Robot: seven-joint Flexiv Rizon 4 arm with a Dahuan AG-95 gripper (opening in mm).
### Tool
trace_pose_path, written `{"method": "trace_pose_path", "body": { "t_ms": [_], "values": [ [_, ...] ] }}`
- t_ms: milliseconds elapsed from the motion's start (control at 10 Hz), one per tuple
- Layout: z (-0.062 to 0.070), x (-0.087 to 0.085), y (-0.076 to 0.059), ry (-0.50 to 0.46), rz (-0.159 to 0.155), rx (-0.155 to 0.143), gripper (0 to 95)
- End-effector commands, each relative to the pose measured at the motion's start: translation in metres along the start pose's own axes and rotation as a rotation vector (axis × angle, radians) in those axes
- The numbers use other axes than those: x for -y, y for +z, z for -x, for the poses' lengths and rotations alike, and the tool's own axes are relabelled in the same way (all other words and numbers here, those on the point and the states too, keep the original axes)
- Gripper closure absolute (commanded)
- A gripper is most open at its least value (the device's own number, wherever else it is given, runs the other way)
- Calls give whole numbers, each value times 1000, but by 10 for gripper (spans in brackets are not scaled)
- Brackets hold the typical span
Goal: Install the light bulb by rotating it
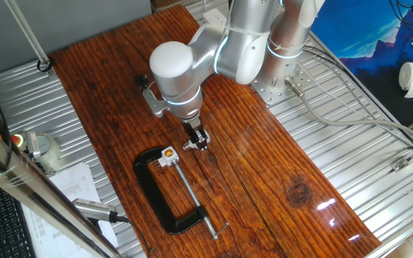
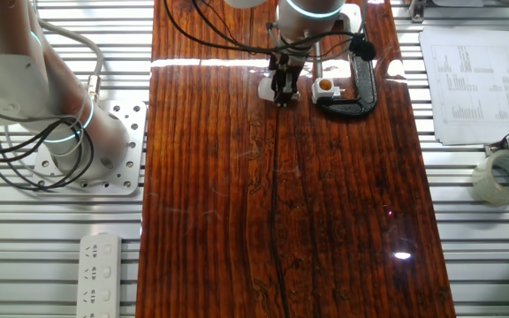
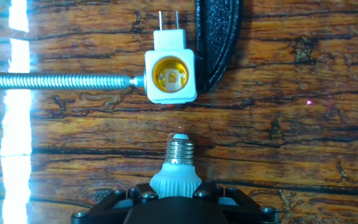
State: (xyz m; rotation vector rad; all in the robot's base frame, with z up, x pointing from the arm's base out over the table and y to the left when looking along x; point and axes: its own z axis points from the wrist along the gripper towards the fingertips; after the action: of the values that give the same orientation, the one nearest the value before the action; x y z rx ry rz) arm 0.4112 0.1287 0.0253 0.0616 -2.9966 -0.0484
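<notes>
Light bulb [image 3: 178,167] in claw [image 3: 174,200] — screw base toward socket [image 3: 170,76].

Light bulb [image 3: 176,174] was pale whitish, screw base silvery. Socket block [image 3: 170,76] white, centre orange-yellow. C-clamp [image 1: 165,195] beside socket block black, its screw silver. Table [image 2: 325,221] under socket block reddish-brown, dark wood grain stripes.

One fixed view looks down obliquely from a raised position off a corner of the bench [image 1: 278,179], at medium distance. The other fixed view looks almost straight down from higher up, with the arm base at left. Both cover the C-clamp [image 1: 165,201] and socket block [image 2: 326,87]. The hand view faces the socket block at close range.
</notes>
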Motion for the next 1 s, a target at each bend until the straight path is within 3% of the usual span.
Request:
{"method": "trace_pose_path", "body": {
  "t_ms": [100, 200, 500, 700, 800, 1000],
  "values": [
    [3, -6, -15, -33, -4, -40, 760],
    [4, -8, -19, -37, -6, -42, 950],
    [15, -14, -40, -39, -3, -52, 950],
    [25, -10, -53, -70, 0, -82, 950],
    [29, 0, -58, -125, 4, -125, 950],
    [31, 5, -60, -165, 7, -159, 950]
  ]
}}
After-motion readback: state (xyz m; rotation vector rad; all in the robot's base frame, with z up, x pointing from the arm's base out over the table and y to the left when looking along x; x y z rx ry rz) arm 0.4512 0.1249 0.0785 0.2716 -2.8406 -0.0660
